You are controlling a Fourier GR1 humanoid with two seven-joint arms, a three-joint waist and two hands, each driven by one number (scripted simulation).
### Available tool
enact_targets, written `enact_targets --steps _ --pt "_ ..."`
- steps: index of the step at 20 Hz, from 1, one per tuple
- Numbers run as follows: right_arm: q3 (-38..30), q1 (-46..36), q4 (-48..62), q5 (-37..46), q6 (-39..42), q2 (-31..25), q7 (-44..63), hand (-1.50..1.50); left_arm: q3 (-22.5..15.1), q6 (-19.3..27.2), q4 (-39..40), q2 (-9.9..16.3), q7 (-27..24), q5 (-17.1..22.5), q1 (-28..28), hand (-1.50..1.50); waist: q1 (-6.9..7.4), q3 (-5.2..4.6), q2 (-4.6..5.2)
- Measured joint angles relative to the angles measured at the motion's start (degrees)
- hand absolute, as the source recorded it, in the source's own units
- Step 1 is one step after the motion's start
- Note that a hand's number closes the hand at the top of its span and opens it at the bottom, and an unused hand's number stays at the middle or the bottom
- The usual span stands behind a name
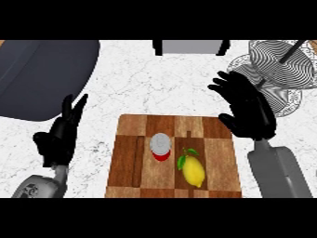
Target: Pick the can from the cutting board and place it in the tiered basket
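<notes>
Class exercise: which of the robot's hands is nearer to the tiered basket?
Right. The right hand is open just left of the tiered basket, almost beside its lower tier. The left hand rests far off, beyond the cutting board.

Both grey forearms come up from below. The left hand point(60, 135) stands edge-on, fingers straight and pointing away. The right hand point(248, 114) is raised further forward, its fingers spread wide.
</notes>
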Motion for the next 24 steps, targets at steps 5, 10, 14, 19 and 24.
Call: enact_targets --steps 5,10,14,19,24 --pt "-0.6 2.9 -2.5 -4.5 12.9 -5.8 1.1 -1.5 -1.0 0.8 -0.9 -0.8 1.3 -1.8 -1.1 0.0 -0.71 -0.23 -0.26" --pt "-1.0 1.7 -9.0 3.8 17.8 -16.9 2.8 -1.5 -1.8 1.7 -0.8 -1.0 2.4 -3.1 -1.0 0.0 -1.58 -0.34 -0.66" --pt "0.3 -1.9 -16.7 13.3 19.3 -25.0 5.5 -1.5 -2.0 2.0 -1.0 -1.0 2.8 -3.6 -1.2 0.0 -1.93 -0.43 -1.06" --pt "5.1 -7.1 -26.8 24.3 18.0 -30.2 12.8 -1.5 -2.0 1.2 -1.4 -0.5 2.7 -3.9 -1.7 0.0 -1.35 -0.45 -1.1" --pt "12.4 -11.3 -36.9 29.0 15.8 -30.4 27.1 -1.5 -1.9 0.9 -0.8 -1.3 1.4 -4.3 -2.4 0.0 -1.18 -0.4 -0.95"
